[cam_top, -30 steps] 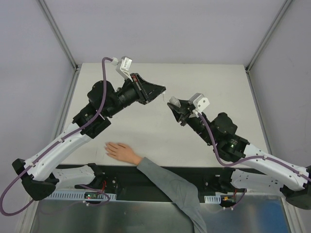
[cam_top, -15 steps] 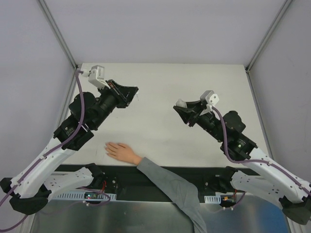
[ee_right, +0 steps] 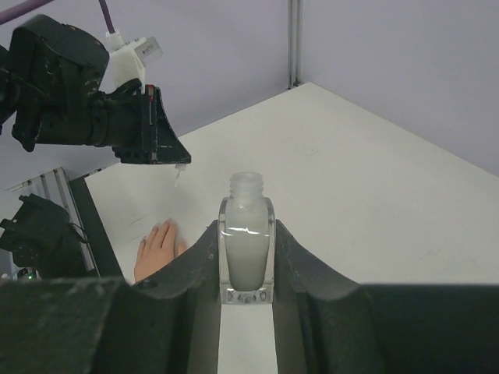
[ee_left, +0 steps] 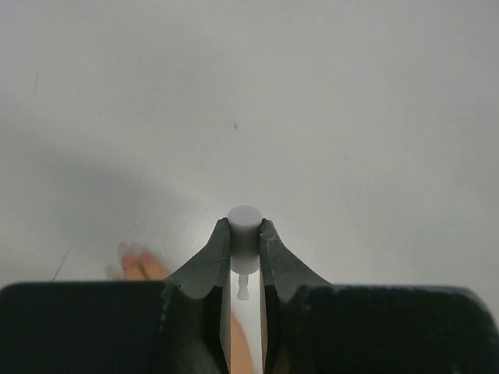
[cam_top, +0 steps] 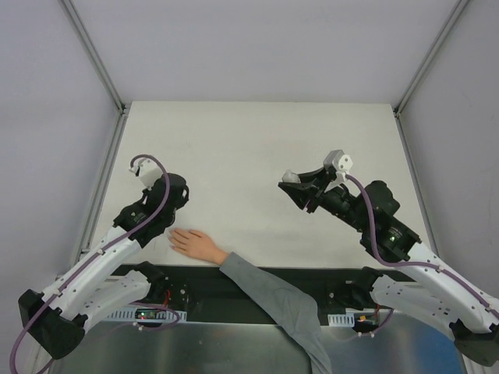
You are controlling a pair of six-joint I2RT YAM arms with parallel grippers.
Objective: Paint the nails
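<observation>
A pale hand (cam_top: 195,244) with a grey sleeve lies flat at the table's near edge, fingers pointing left. Its nails (ee_right: 167,224) are tiny and skin-coloured. My left gripper (ee_left: 245,226) is shut on a white cap (ee_left: 245,231) whose small brush (ee_left: 242,290) hangs below it. In the top view the left gripper (cam_top: 168,224) hovers just to the far side of the fingertips (ee_left: 132,261). My right gripper (ee_right: 248,261) is shut on an uncapped bottle (ee_right: 248,241) of whitish polish, held upright above mid-table, right of centre (cam_top: 290,178).
Grey walls and a metal frame (cam_top: 93,54) close in the white table (cam_top: 249,140). The sleeve (cam_top: 273,300) crosses the black strip at the near edge between the two arm bases.
My left arm has swung from the back centre down to the near left, bringing the cap and brush near the fingertips. The right arm shifted slightly with the bottle.
</observation>
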